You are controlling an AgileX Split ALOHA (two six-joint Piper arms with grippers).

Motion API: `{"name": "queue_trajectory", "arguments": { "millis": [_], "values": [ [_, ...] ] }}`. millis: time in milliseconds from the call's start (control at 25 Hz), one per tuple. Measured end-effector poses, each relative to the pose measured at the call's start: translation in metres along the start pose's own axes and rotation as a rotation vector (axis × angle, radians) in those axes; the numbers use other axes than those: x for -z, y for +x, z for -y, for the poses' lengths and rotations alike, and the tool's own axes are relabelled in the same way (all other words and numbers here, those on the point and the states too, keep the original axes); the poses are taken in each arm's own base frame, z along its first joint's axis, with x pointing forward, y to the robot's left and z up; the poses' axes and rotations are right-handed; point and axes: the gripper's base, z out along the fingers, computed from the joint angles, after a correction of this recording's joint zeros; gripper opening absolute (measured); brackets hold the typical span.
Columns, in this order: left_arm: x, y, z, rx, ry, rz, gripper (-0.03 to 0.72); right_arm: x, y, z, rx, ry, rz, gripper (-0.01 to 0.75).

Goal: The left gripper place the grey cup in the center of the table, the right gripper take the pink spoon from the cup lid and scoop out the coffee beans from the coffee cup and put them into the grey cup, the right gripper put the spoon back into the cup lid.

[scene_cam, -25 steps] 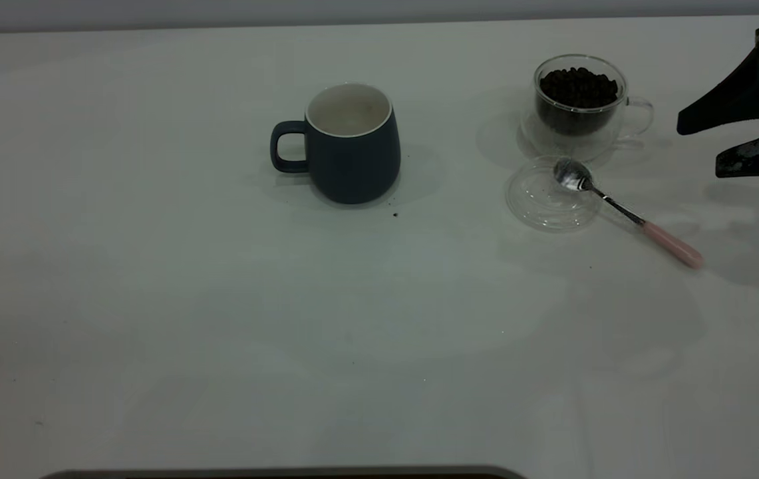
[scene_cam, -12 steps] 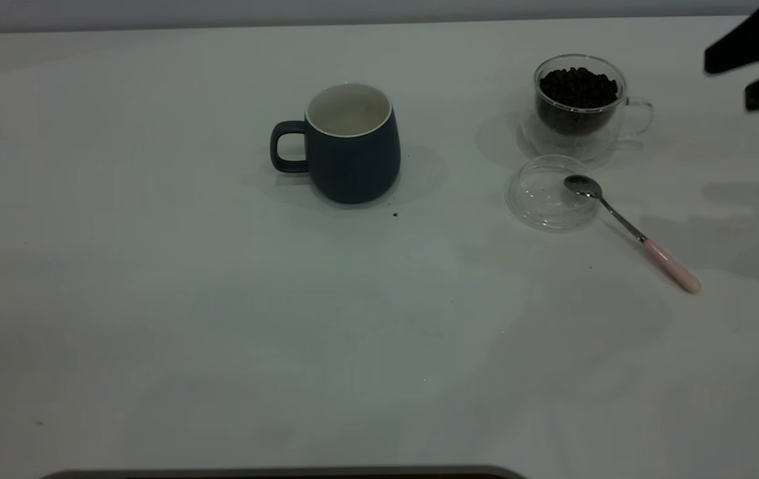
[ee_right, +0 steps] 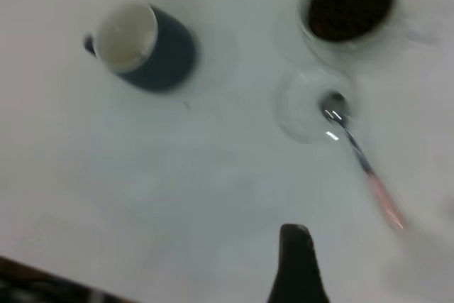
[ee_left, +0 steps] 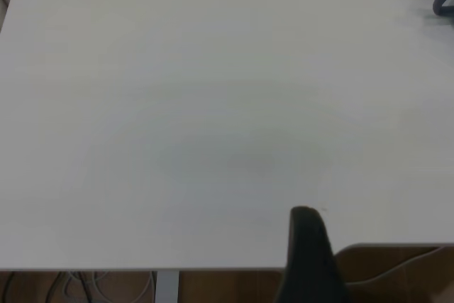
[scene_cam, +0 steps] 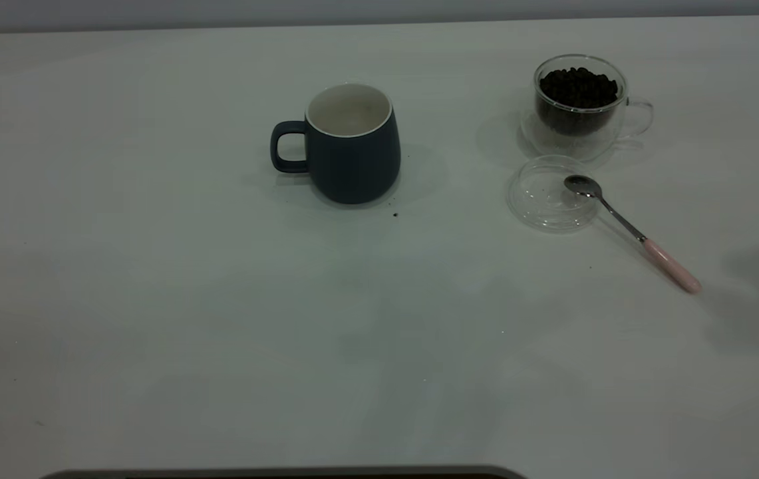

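My right pincer [ee_right: 296, 264] shows only one dark finger in its wrist view, high above the bench [scene_cam: 153, 299]; whether it is open or closed I cannot tell, and it holds nothing. My left pincer [ee_left: 308, 253], likewise unreadable, hangs parked over a bare corner. The pink spoon [scene_cam: 632, 231] rests with its bowl on the cup lid [scene_cam: 545, 196], its long axis slanting out, handle toward my right arm for an easy pick. The coffee cup [scene_cam: 582, 106] of beans [scene_cam: 577, 86] stands just behind; the grey cup [scene_cam: 351, 143] sits mid-bench, handle toward the left arm's side.

Upright grey cup [scene_cam: 350, 143], pink spoon [scene_cam: 628, 226] (bowl on cup lid [scene_cam: 547, 194])
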Motion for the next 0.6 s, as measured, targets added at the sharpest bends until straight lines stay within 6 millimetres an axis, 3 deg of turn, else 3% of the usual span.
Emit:
{"name": "queue_trajectory", "arguments": {
  "millis": [160,280,600],
  "values": [
    [0.000,0.000,0.000,-0.001,0.000,0.000,0.567,0.056,0.027,-0.025,0.065,0.134,-0.015,0.596],
    [0.000,0.000,0.000,-0.001,0.000,0.000,0.567,0.083,0.051,-0.038,0.063,0.213,0.000,0.596],
    [0.000,0.000,0.000,-0.001,0.000,0.000,0.567,0.097,0.139,-0.064,0.101,0.260,0.121,0.596]
  ]
}}
